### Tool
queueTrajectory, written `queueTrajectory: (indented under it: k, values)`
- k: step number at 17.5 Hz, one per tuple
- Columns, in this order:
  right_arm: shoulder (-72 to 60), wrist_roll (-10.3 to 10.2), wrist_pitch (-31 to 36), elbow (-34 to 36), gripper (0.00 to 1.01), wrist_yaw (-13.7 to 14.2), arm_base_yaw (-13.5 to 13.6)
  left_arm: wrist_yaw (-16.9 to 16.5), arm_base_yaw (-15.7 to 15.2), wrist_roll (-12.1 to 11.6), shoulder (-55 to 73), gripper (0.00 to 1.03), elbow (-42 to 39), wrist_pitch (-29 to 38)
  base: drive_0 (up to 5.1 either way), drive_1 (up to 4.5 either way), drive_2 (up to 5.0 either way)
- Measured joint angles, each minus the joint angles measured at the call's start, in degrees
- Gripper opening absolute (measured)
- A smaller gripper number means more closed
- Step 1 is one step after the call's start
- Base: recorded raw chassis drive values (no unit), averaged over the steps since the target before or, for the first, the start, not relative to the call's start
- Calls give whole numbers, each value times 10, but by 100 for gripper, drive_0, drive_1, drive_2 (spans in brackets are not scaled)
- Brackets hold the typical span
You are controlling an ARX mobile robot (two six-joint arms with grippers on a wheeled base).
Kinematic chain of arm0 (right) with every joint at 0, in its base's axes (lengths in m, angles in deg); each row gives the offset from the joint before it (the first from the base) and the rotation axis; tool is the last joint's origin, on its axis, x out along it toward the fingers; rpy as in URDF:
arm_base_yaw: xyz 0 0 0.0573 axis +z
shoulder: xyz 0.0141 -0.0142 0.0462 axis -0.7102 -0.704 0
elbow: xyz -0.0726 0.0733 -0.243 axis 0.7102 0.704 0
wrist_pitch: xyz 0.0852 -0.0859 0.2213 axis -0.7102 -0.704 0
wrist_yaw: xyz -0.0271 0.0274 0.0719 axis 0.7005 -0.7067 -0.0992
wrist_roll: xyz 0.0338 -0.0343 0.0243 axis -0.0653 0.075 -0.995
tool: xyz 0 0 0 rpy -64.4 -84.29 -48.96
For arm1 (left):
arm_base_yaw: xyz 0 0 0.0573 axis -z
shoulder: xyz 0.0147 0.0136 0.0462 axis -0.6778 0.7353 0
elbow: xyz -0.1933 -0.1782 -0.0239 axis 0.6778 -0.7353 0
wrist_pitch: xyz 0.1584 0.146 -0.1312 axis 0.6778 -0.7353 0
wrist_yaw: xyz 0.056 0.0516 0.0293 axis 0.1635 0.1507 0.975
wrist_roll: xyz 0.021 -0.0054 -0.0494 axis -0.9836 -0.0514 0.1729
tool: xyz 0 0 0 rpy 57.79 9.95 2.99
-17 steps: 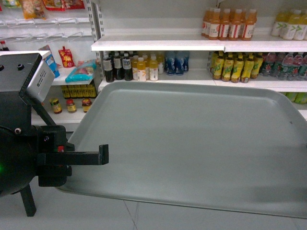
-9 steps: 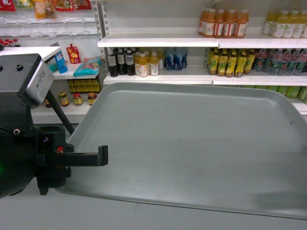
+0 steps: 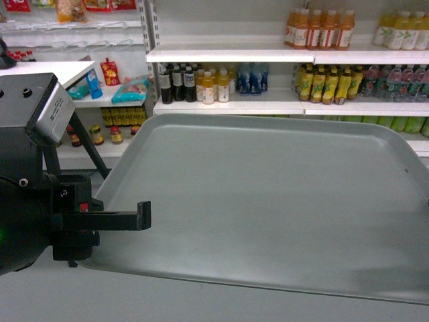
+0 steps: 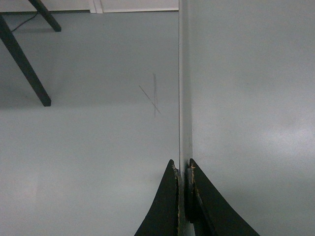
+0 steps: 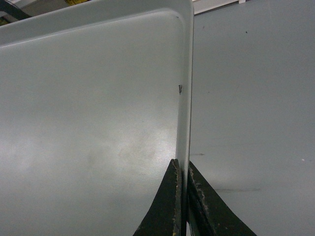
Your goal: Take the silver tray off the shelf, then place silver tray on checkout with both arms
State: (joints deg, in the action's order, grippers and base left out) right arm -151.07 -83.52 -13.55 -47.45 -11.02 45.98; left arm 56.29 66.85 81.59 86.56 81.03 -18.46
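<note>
Holding: both arms are carrying the silver tray (image 3: 268,201) in mid-air, level, in front of the store shelving.
Silver tray: it is filling most of the head view, its long near rim running along the bottom and its far rim lying below the drink bottles (image 3: 201,84) on the white shelf (image 3: 228,107).
Left gripper (image 4: 184,196): its two black fingers (image 4: 165,206) are pinching the tray's left rim edge-on, one finger under the rim and one over it, pressed tight with only the thin rim between them.
Left arm: in the head view its bulky black body is sitting at the left edge, with a thin black finger bar lying across the tray's left rim near the near-left corner.
Right gripper (image 5: 181,206): its fingers are clamping the tray's right rim in the same way, squeezed together on the raised lip.
Tray surface: the right wrist view is showing a small dark mark (image 5: 181,89) just inside the right rim; otherwise it is looking plain.
Floor (image 4: 88,147): grey floor is showing under the tray's left rim, with a faint crossed scratch (image 4: 153,98) and dark slanting legs (image 4: 24,64) toward the far left.
White counter (image 3: 40,69): its corner is showing at the far left of the head view, beyond the left arm, well apart from the tray.
</note>
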Motion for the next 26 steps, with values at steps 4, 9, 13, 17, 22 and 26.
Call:
queueTrajectory:
  k: [4,9,13,17,22,26]
  values:
    - [0,0,0,0,3,0,0,0,0,0,0,3,0,0,-476,153,349]
    - [0,0,-1,0,3,-1,0,0,0,0,0,3,0,-1,-489,138,338]
    - [0,0,0,0,3,-1,0,0,0,0,0,3,0,0,-485,142,342]
    - [0,0,-1,0,3,-1,0,0,0,0,0,3,0,-3,-496,146,324]
    - [1,0,2,0,3,-1,0,0,0,0,0,3,0,1,-490,248,248]
    - [0,0,0,0,3,-1,0,0,0,0,0,3,0,-1,-496,245,245]
